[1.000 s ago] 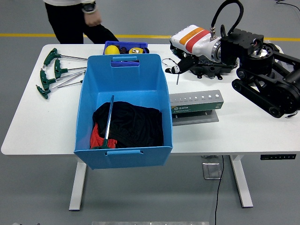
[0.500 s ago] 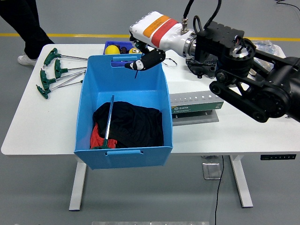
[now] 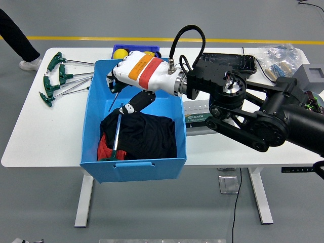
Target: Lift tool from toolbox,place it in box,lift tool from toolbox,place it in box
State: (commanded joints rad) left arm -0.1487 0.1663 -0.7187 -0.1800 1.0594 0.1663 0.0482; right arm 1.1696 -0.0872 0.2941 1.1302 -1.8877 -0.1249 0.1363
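Note:
My right hand (image 3: 121, 93), white with orange and red bands, hangs over the far left part of the blue box (image 3: 94, 132). Its fingers are curled on a thin metal tool (image 3: 112, 104) that slants down into the box. In the box lie a black cloth (image 3: 144, 134) over a red one, and a green-handled T-wrench (image 3: 116, 136). The grey and green toolbox rack (image 3: 202, 115) stands right of the box, partly hidden by my arm. My left arm is out of view.
Several green T-handle wrenches (image 3: 58, 78) lie on the table's left side. A small blue bin (image 3: 152, 48) with yellow items sits behind the box. A black case (image 3: 228, 61) and a plastic bag (image 3: 278, 54) are at the back right. A person's leg (image 3: 17, 43) shows at top left.
My right arm swung left from the toolbox side across the box's far rim, carrying the thin tool, and now holds it over the box's left part. The person walked off left.

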